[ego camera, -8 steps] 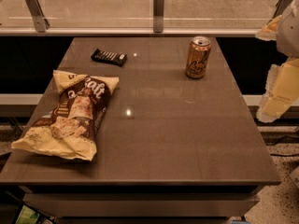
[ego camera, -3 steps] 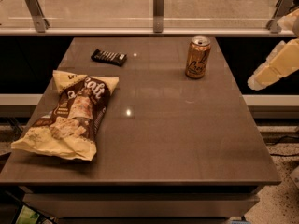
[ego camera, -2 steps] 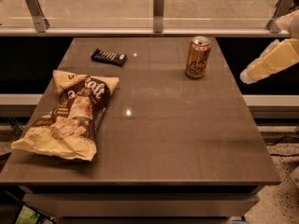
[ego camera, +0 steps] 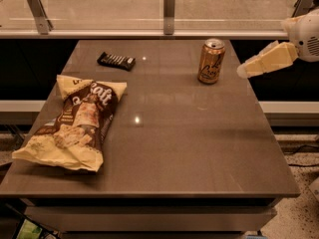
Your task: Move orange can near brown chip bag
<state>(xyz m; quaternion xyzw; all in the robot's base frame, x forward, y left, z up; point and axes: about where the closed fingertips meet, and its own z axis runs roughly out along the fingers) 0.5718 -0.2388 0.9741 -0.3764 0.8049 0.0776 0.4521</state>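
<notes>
The orange can (ego camera: 211, 61) stands upright on the brown table (ego camera: 199, 148), at the far right near the back edge. The brown chip bag (ego camera: 77, 123) lies flat at the table's left side, its pale yellow ends pointing to the back and the front. My gripper (ego camera: 242, 71) comes in from the right edge of the camera view on a cream-coloured arm (ego camera: 301, 36). It points left, level with the can and a short gap to the can's right, not touching it.
A small black candy bar wrapper (ego camera: 116, 60) lies at the back left of the table. A glass rail with metal posts (ego camera: 169, 4) runs behind the table. The table's right edge is just below the gripper.
The arm has swung back and to the left from the right side, bringing the gripper closer to the orange can. The can, bag and wrapper have not moved.
</notes>
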